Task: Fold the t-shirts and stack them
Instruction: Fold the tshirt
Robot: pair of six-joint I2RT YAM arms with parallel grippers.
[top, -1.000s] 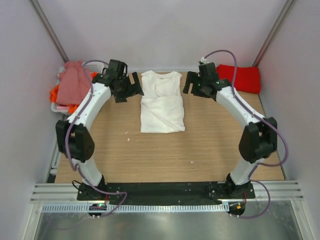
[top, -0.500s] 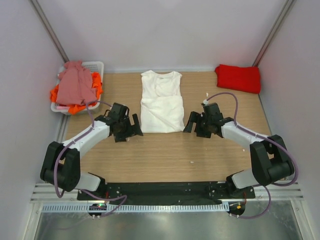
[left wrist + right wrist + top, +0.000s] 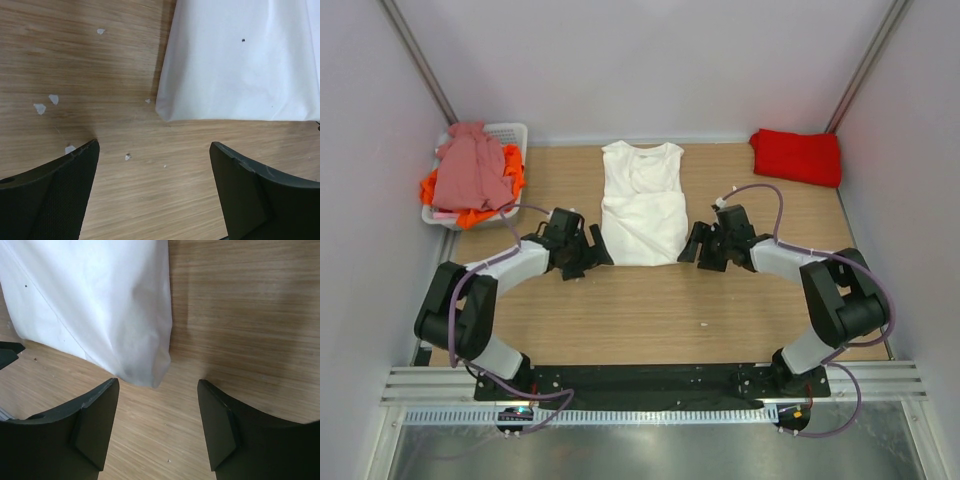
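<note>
While both arms reach low over the wooden surface (image 3: 650, 310), the left gripper (image 3: 588, 256) and the right gripper (image 3: 695, 248) sit at the 2 near corners of the white t-shirt (image 3: 640, 205), which lies flat between them, folded narrow, with its collar at the far end. In the left wrist view the left gripper (image 3: 153, 150) has its fingers wide apart and holds nothing; the shirt corner (image 3: 235, 60) lies just ahead of the gap, and the cloth goes on ahead and to the right. Some small white crumbs (image 3: 45, 102) lie ahead and to the left. The right gripper (image 3: 157, 390) is also spread and empty, with the other corner (image 3: 100, 305) just ahead between its fingers. The red t-shirt (image 3: 797, 157) lies folded well beyond the right gripper, to its right. Well beyond the left gripper, to its left, the pink t-shirt (image 3: 468, 170) and orange t-shirt (image 3: 512, 168) are heaped in a white basket (image 3: 512, 131).
</note>
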